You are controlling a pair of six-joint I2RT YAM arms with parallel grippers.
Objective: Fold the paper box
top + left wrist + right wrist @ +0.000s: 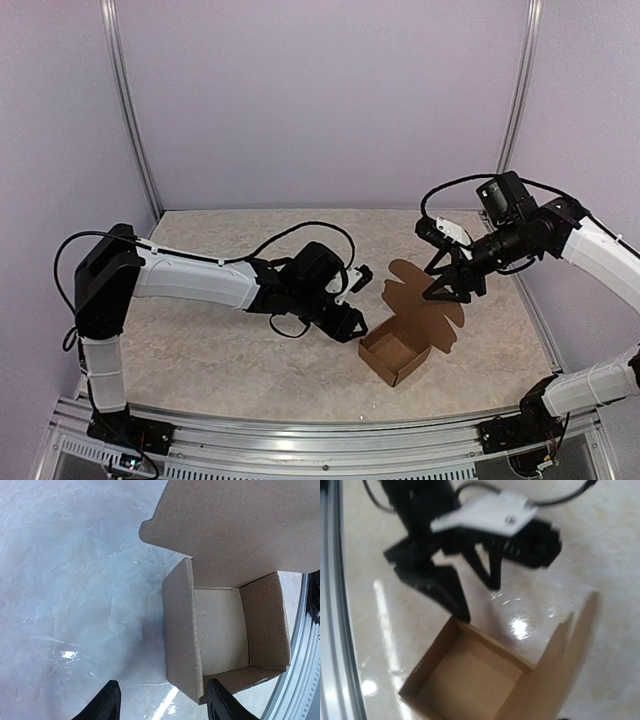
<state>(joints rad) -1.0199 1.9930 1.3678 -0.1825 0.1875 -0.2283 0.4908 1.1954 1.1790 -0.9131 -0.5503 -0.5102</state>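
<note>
The paper box (392, 358) is a brown open-topped carton standing on the table right of centre. Its rounded lid flap (410, 285) stands up behind it. My left gripper (350, 325) is open at the box's left corner. In the left wrist view the left gripper (162, 705) has its right finger (220, 702) by the box's near corner and its left finger over bare table; the box (220, 630) is empty inside. My right gripper (443, 293) is above the lid. The right wrist view shows the box (470, 680), the lid (560, 660) and the left gripper (480, 601); its own fingers are hidden.
The table (220, 340) is pale and marbled, with purple walls behind and at the sides. An aluminium rail (300, 435) runs along the near edge, close to the box in the wrist views (330, 605).
</note>
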